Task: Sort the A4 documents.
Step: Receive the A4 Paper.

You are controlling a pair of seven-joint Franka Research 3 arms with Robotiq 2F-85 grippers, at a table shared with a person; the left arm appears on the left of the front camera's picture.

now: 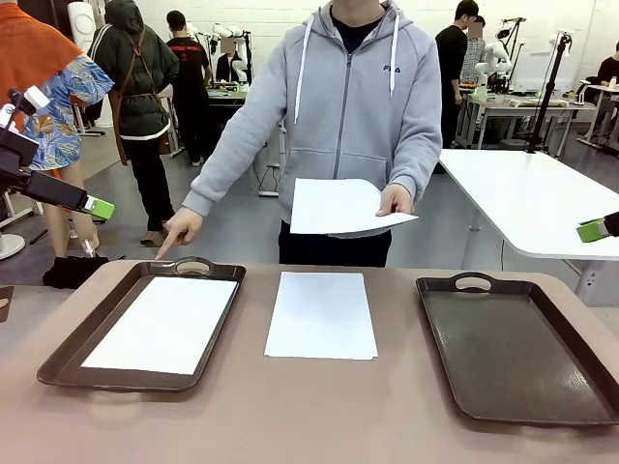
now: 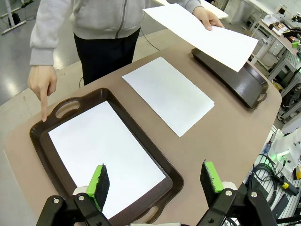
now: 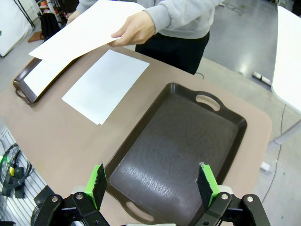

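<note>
Front, left gripper (image 1: 97, 207): raised at the left edge, well clear of the table (image 1: 290, 416); its opening can't be read here.
Front, right gripper (image 1: 592, 230): raised at the right edge, off the table.
Front, left tray (image 1: 58, 362): one white sheet, the tray sheet (image 1: 164, 324), lies flat inside it.
Front, pile (image 1: 322, 314): white sheets on the bare table between the trays.
Front, right tray (image 1: 522, 353): no paper in it.
Front, person: the pointing hand (image 1: 184, 230) aims a finger at the left tray's far rim; the holding hand (image 1: 395, 200) offers the held sheet (image 1: 338, 206) above the pile.
Left wrist, left gripper (image 2: 155, 179): fingers spread wide, nothing between them, above the near end of the left tray.
Left wrist, pile (image 2: 169, 94): corners slightly offset, so more than one sheet.
Right wrist, right gripper (image 3: 153, 181): fingers wide apart and empty, over the near end of the right tray.
Step, judged: the finger likely assigns the held sheet to the left tray, which is the left arm's side.
Doing it well: approach the free edge away from the person's fingers, and pinch flat and light so the paper doesn't crease. Carry it level. Let go low and square over the tray sheet, inside the rim.
</note>
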